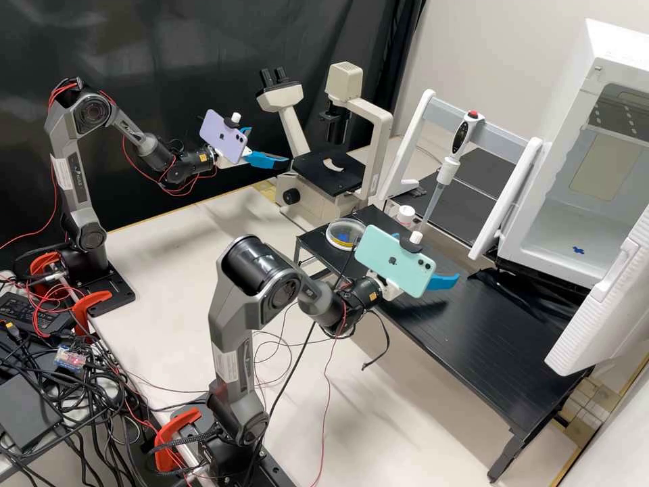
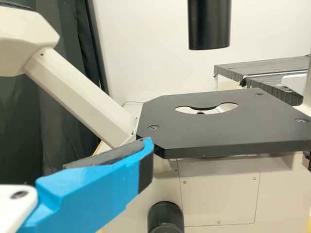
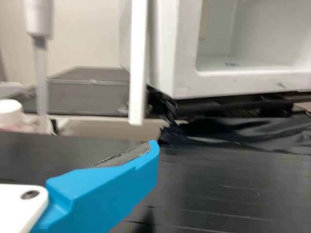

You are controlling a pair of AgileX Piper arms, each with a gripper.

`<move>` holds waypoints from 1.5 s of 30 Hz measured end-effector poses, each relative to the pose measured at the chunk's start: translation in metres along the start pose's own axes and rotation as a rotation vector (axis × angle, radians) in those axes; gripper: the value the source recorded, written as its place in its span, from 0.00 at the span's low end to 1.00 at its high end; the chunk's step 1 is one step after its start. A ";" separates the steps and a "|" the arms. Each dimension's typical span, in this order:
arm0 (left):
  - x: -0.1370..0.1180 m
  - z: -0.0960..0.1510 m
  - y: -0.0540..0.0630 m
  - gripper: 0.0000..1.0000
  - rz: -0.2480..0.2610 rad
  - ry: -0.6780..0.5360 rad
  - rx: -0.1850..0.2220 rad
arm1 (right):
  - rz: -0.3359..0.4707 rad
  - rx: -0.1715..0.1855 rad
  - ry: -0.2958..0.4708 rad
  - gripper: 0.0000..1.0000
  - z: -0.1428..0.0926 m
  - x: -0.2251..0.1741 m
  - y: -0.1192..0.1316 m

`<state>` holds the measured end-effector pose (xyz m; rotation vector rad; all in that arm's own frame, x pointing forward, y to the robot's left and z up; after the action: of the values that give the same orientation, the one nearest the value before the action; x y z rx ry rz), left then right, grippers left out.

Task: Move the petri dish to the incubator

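Over in the high view, the petri dish sits on the black rack, with the left gripper and right gripper both spread. The left wrist view faces the microscope stage; the right, the open incubator.

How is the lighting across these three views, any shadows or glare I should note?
High view: soft-edged shadows fall on the pale bench and black table. Left wrist view: the dark curtain contrasts strongly with the bright wall. Right wrist view: pale highlights catch the folds of the crumpled black sheet, and a dark patch lies on the black table.
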<state>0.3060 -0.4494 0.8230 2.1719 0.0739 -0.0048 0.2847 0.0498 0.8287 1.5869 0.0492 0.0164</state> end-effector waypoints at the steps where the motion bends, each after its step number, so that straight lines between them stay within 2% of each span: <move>1: 0.000 0.000 0.000 1.00 0.000 0.000 0.000 | -0.002 0.004 0.026 1.00 -0.005 -0.003 0.000; 8: 0.000 0.000 0.000 1.00 0.000 0.000 0.000 | -0.032 -0.007 0.158 1.00 -0.032 -0.025 -0.012; 13: 0.000 0.000 0.000 1.00 0.000 0.000 0.000 | -0.059 -0.038 0.222 1.00 -0.045 -0.036 -0.026; 15: 0.000 0.000 0.000 1.00 0.000 0.000 0.000 | -0.080 -0.064 0.250 1.00 -0.050 -0.039 -0.032; 18: 0.000 0.000 0.000 1.00 0.000 0.000 0.000 | -0.106 -0.074 0.277 1.00 -0.056 -0.041 -0.040; 22: 0.000 0.000 0.000 1.00 0.000 0.000 0.000 | -0.154 -0.076 0.289 1.00 -0.057 -0.040 -0.053; 27: 0.000 0.000 0.000 1.00 0.000 0.000 0.000 | -0.240 -0.085 0.270 1.00 -0.050 -0.034 -0.073; 33: 0.000 0.000 0.000 1.00 0.000 0.000 0.000 | -0.295 -0.091 0.248 1.00 -0.043 -0.030 -0.084; 38: 0.000 0.000 0.000 1.00 0.000 0.000 0.000 | -0.321 -0.072 0.244 1.00 -0.041 -0.030 -0.089; 39: 0.000 0.000 0.000 1.00 0.000 0.000 0.000 | -0.325 -0.066 0.247 0.00 -0.041 -0.029 -0.089; 45: 0.000 0.000 0.000 1.00 0.000 0.000 0.000 | -0.338 -0.057 0.261 0.00 -0.041 -0.025 -0.088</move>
<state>0.3060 -0.4494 0.8230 2.1719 0.0739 -0.0048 0.2560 0.0914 0.7422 1.4940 0.5148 -0.0386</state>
